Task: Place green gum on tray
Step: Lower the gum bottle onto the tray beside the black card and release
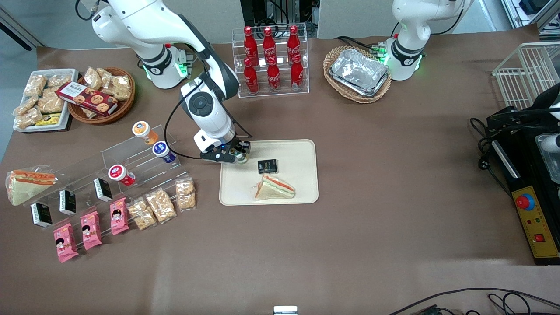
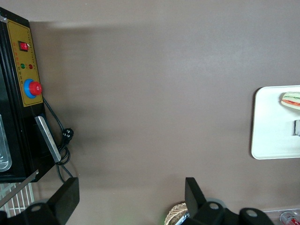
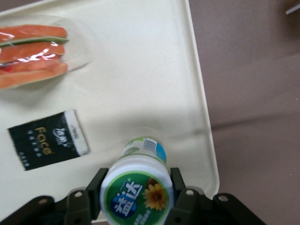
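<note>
the green gum (image 3: 138, 192), a small white canister with a green lid and white label, sits upright between the gripper (image 3: 137, 199) fingers, over a corner of the tray (image 3: 140, 84). the tray is cream-beige, flat, rounded at the corners, low-rimmed, lying on the brown table.

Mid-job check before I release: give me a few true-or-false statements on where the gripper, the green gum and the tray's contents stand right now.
1. The gripper is shut on the green gum. True.
2. The green gum is held over the tray, near one of its corners. True.
3. The tray is bare apart from the gum. False: a wrapped sandwich and a small black packet already lie on it.
4. The black packet lies on top of the sandwich. False: they lie apart, the packet farther from the front camera.
5. The orange-lidded canister is on the tray. False: it sits on the clear stand toward the working arm's end of the table.
</note>
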### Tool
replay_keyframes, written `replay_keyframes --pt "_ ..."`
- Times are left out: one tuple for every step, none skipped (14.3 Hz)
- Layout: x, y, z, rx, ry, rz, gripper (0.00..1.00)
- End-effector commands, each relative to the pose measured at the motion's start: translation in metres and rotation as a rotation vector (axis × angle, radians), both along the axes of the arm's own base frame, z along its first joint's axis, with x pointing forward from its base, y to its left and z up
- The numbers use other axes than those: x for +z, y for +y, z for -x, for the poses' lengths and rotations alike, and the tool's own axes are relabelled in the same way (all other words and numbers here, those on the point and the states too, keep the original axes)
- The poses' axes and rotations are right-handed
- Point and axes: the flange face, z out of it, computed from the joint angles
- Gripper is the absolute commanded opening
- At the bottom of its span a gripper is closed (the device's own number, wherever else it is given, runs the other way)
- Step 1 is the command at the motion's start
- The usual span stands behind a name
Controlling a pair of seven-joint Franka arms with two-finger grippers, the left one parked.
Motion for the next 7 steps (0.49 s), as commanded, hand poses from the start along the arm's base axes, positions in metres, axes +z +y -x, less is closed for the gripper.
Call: replay_keyframes --pt "-0.003 -0.005 -0.002 -0.002 -0.025 0.01 0.43" --pt "-0.004 -0.006 -0.003 -0.005 -0.024 0.012 0.81" --pt "-0.003 -0.008 -0.005 -0.011 -0.025 0.011 1.0" --pt "-0.001 -0.01 -0.006 -0.014 -0.027 0.01 1.0" --pt "0.004 -0.011 -0.009 -0.018 -0.031 0.006 1.0" --pt "0.014 -0.015 -0.014 -0.027 -0.043 -0.004 1.0" --pt "0.032 -0.029 -0.026 -0.044 -0.06 -0.016 1.0"
